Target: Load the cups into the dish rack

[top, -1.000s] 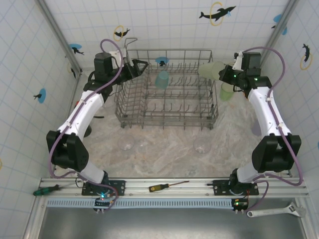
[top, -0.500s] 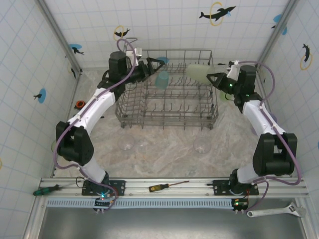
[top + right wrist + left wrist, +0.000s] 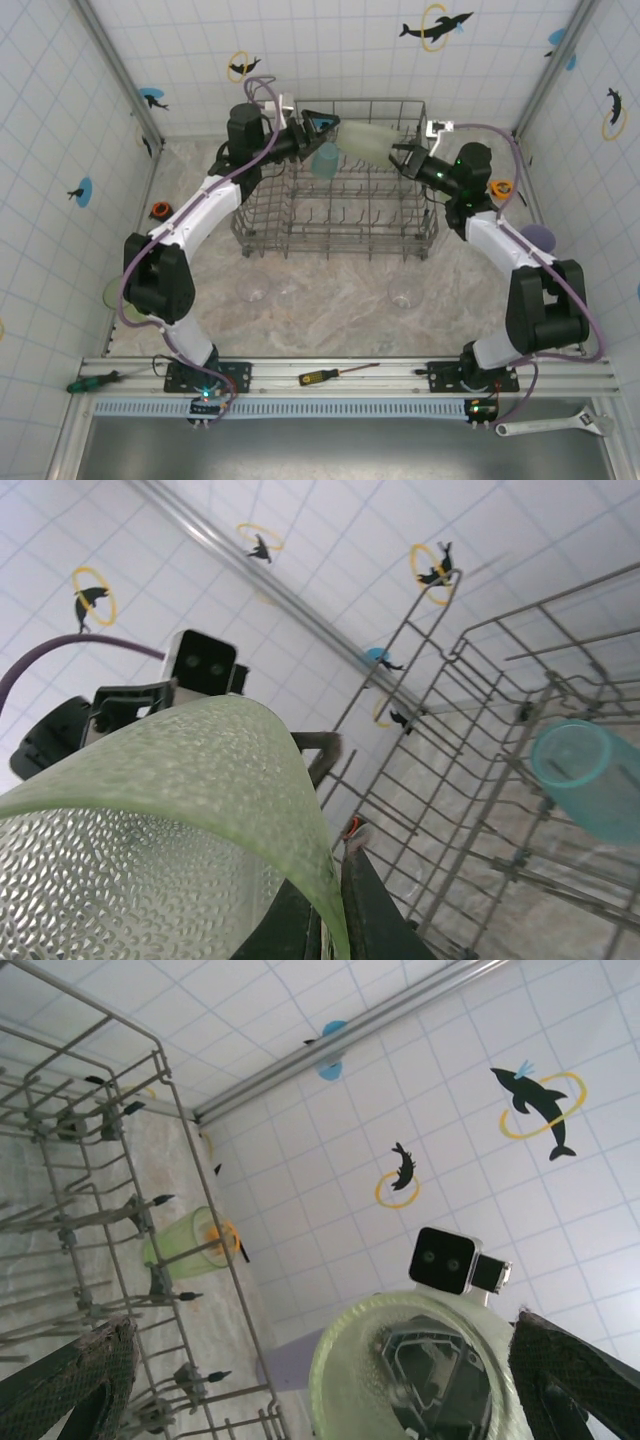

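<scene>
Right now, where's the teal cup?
In the top view, the teal cup sits in the far row of the dish rack, left of centre, beside the open left gripper and the pale green cup.

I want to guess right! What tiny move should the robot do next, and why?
Probably close the left gripper on the pale green cup: its open fingers flank the cup, which the right gripper holds out over the dish rack.

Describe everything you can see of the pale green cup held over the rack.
The pale green cup is translucent, dimpled plastic with a smooth rim band. It lies sideways in the air above the dish rack's far edge, its wall pinched by the shut right gripper, one end facing the open left gripper.
</scene>
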### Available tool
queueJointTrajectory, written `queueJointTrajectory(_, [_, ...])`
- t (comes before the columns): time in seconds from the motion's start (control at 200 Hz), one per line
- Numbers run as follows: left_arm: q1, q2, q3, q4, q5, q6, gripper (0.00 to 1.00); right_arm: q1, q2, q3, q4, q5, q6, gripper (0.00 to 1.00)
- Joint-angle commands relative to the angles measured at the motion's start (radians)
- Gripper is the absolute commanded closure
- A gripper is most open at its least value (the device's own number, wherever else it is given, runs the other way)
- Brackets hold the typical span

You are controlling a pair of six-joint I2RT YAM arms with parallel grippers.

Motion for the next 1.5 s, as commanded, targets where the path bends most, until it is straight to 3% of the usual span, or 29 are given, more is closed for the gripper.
queueJointTrajectory(0.0, [-0.008,0.017,0.025,0.073,0.038,-0.047,0.02,0.025,0.031,-0.014,0.157,-0.020,0.042,1.00])
queueJointTrajectory(0.726, [-0.010,-0.050,-0.081,0.230,0.078,-0.159,0.03,0.070,0.107,0.024,0.256,0.040,0.071,1.00])
queueJointTrajectory(0.841, [-0.046,-0.058,-0.101,0.263,0.086,-0.182,0.03,0.073,0.125,0.034,0.263,0.047,0.070,1.00])
queueJointTrajectory(1.071, [-0.051,-0.066,-0.127,0.282,0.101,-0.191,0.11,0.090,0.153,0.051,0.292,0.050,0.081,1.00])
queueJointTrajectory(1.241, [-0.051,-0.068,-0.128,0.290,0.112,-0.191,0.21,0.098,0.158,0.056,0.288,0.035,0.083,1.00])
queueJointTrajectory(1.321, [-0.051,-0.066,-0.125,0.295,0.118,-0.191,0.30,0.102,0.152,0.050,0.282,0.031,0.080,1.00])
queueJointTrajectory(1.401, [-0.051,-0.064,-0.123,0.303,0.128,-0.195,0.47,0.104,0.142,0.047,0.255,0.026,0.065,1.00])
queueJointTrajectory(1.491, [-0.051,-0.062,-0.126,0.309,0.132,-0.192,0.76,0.103,0.123,0.049,0.186,0.028,0.023,1.00])
